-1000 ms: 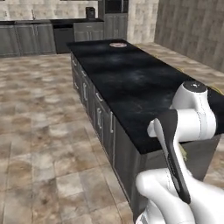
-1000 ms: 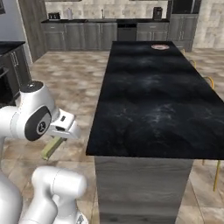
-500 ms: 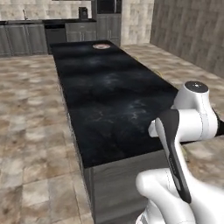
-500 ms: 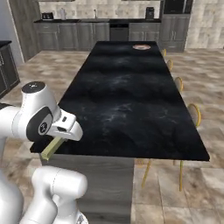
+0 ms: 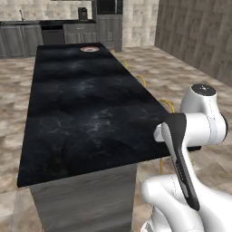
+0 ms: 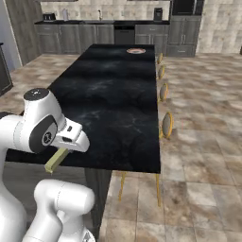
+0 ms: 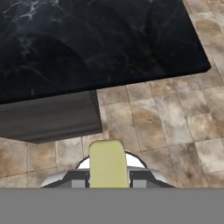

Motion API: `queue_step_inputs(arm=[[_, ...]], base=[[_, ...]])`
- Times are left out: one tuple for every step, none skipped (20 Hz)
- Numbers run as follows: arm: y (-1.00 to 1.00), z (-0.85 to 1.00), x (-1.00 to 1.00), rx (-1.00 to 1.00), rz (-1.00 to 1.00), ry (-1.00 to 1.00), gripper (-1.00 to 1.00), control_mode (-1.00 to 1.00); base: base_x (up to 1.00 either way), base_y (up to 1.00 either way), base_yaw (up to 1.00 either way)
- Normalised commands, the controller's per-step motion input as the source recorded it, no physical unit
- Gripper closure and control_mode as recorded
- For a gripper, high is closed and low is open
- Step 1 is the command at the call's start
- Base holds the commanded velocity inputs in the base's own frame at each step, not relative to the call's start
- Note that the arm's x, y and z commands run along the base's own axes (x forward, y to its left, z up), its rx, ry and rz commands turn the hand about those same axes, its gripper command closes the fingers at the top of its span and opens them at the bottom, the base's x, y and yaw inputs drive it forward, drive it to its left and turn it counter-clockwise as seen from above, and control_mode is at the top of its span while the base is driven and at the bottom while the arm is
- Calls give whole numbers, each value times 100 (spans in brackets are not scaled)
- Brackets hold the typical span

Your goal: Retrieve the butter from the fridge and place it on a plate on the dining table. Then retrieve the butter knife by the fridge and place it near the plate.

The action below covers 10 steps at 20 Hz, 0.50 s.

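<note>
My gripper (image 7: 108, 178) is shut on the butter (image 7: 108, 162), a slim yellowish stick that pokes out ahead of the fingers. From the right base view the butter (image 6: 56, 159) hangs from the hand just off the near end of the dining table (image 6: 113, 94), slightly above its glossy black top. The plate (image 6: 136, 50), orange-rimmed with a dark centre, lies at the far end of the table; in the left base view the plate (image 5: 90, 48) sits far across the dining table (image 5: 86, 113). The fridge and the butter knife are out of view.
Yellow-legged stools (image 6: 166, 125) line the table's right side, also seen as stools (image 5: 167, 106) in the left base view. Grey kitchen cabinets (image 6: 94, 33) run along the back wall. Tiled floor (image 6: 203, 142) lies open to the right of the table.
The base has driven and turned, so the whole scene has shifted: the table now runs lengthwise away from its near end. The butter stays held in the shut gripper.
</note>
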Motion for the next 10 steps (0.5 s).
queue_step_inputs(arm=[[0,0,0,0,0,0,100,100],[0,0,0,0,0,0,100,100],[0,0,0,0,0,0,100,100],[0,0,0,0,0,0,100,100],[0,0,0,0,0,0,100,100],[0,0,0,0,0,0,100,100],[0,0,0,0,0,0,100,100],[0,0,0,0,0,0,100,100],[0,0,0,0,0,0,100,100],[0,0,0,0,0,0,100,100]], base=[[31,-100,13],[31,-100,14],[32,-100,14],[33,-100,14],[33,-100,14],[33,-100,14],[34,-100,14],[34,-100,14],[35,-100,14],[38,-100,13]])
